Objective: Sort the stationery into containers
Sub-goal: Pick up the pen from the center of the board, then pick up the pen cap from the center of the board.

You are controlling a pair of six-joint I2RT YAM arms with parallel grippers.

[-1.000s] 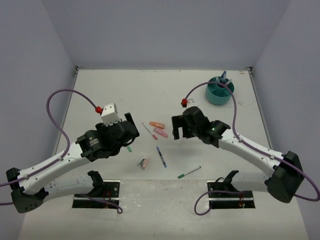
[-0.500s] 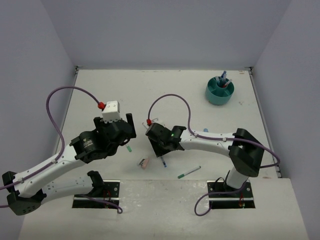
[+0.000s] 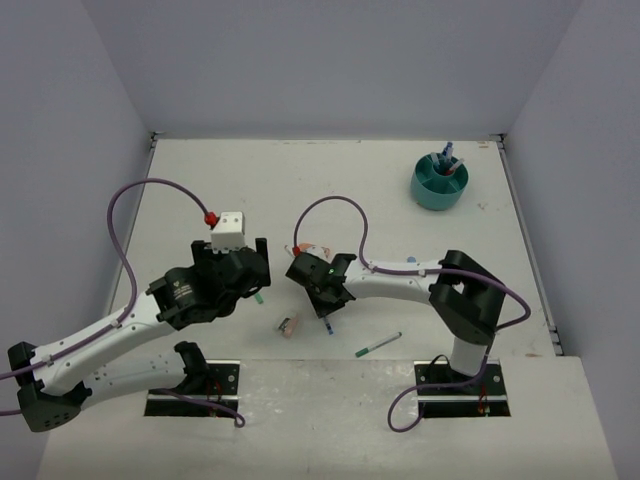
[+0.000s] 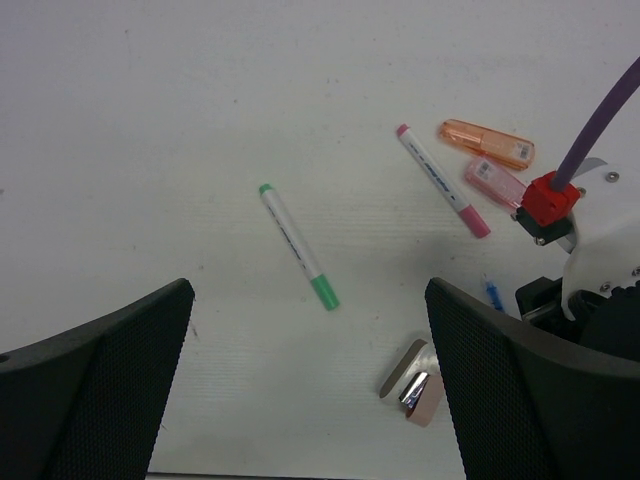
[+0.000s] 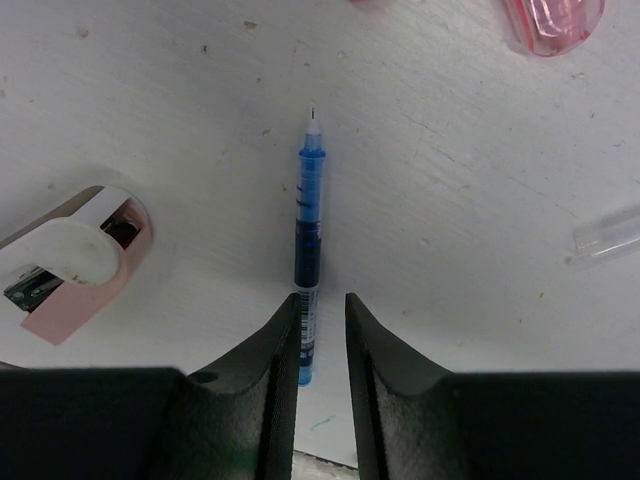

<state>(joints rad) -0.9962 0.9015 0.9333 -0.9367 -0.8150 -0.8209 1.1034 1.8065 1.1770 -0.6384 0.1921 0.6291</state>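
Note:
A blue pen (image 5: 308,230) lies on the white table (image 3: 200,190), its rear end between my right gripper's (image 5: 320,300) narrowed fingers. It rests against the left finger, and a gap still shows beside the right one. From above, that gripper (image 3: 322,290) is low over the blue pen (image 3: 327,325). My left gripper (image 4: 308,300) hangs open above a green marker (image 4: 298,245), holding nothing. The pink stapler (image 4: 413,372) lies by its right finger. The teal organizer (image 3: 440,182) stands at the far right with items in it.
An orange highlighter (image 4: 488,143), a pink highlighter (image 4: 495,182) and a pink-capped pen (image 4: 442,180) lie together past the right gripper. A green pen (image 3: 378,344) lies near the front edge. A clear cap (image 5: 610,238) lies right of the blue pen.
My right arm swung left and down from mid-table onto the blue pen, and its jaws narrowed from wide open. The left arm shifted slightly and stayed open.

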